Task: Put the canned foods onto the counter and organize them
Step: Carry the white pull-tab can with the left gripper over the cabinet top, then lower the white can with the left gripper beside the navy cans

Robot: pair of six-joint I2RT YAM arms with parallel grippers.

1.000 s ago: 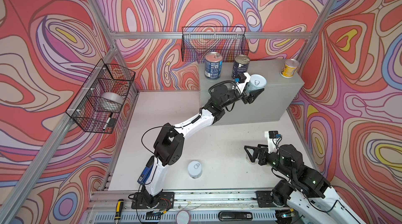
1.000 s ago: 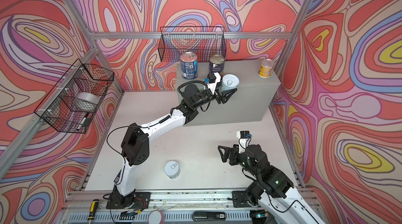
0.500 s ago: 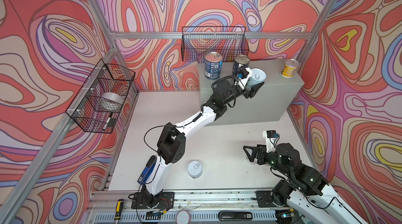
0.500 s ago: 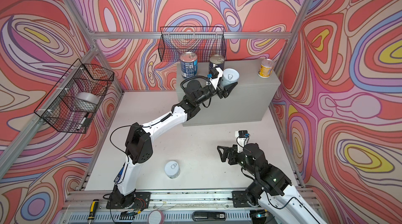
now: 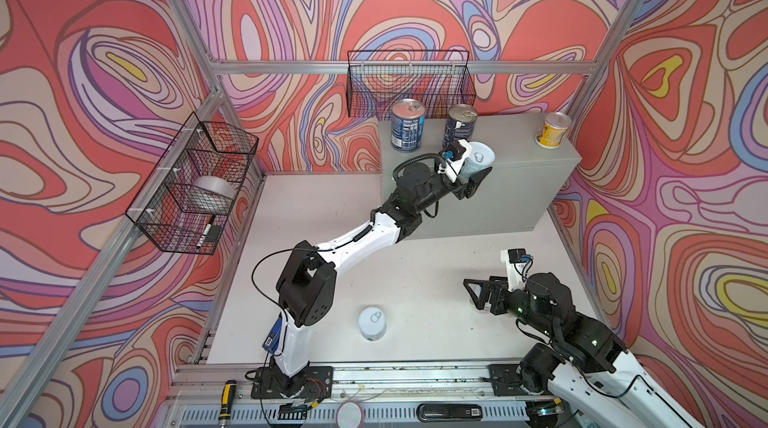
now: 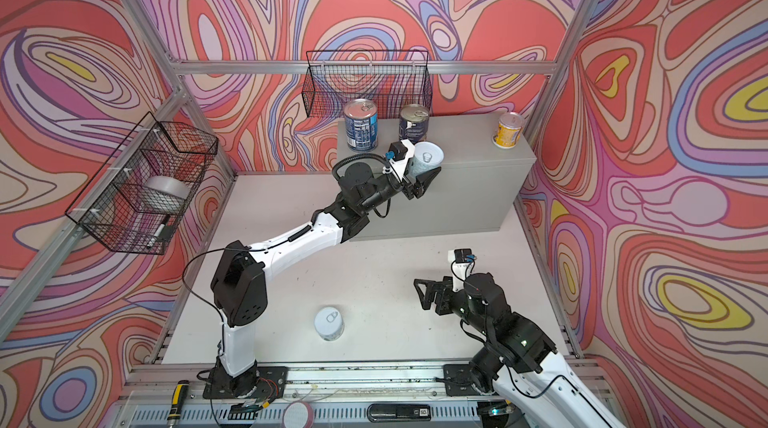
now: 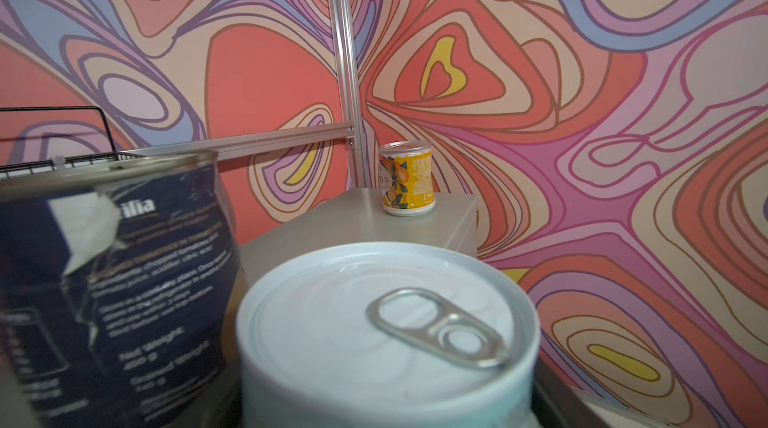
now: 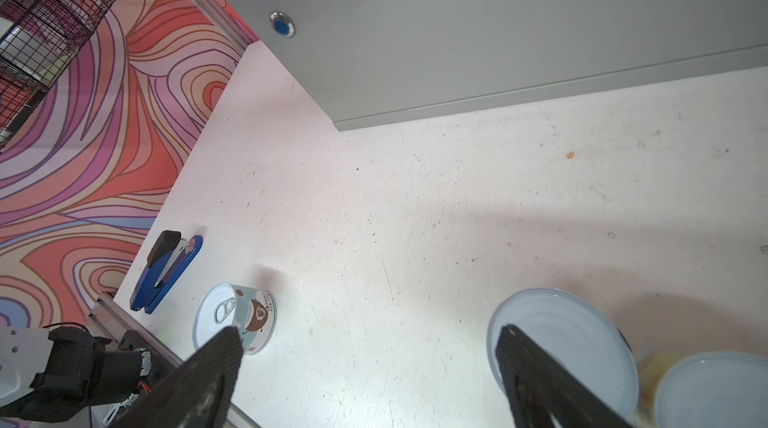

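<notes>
**Over the grey bench [image 5: 519, 155], the pale blue can [image 5: 481, 155] shifts toward 9 o'clock**

The left claw [image 5: 478, 163] pinches the pale blue can by its sides, lid up, above the bench's front edge. Whether the can's base touches the top cannot be told. Compared with a second ago, claw and can sit a little further toward 9 o'clock in both top views. The can is now just beside the second dark blue can [image 5: 459, 126], at its 5 o'clock. The left wrist view shows that tin [image 7: 116, 259] close alongside the held lid.

The first dark blue can [image 5: 408, 130] stands at 9 o'clock of the second. The yellow can [image 5: 552, 130] is at the bench's 2 o'clock corner. None of these three has moved.

The right claw [image 5: 471, 295] hangs low over the white bench [image 5: 415, 263] at 4 o'clock of the cell, fingers spread wide with nothing between them. It too has drifted slightly toward 9 o'clock. In the right wrist view one finger [image 8: 532, 363] overlaps a silver-lidded can [image 8: 573, 334], with another lidded can [image 8: 715, 388] just beside it.

The white-teal can [image 5: 372, 323] stands alone at 6 o'clock, where it was before.
</notes>
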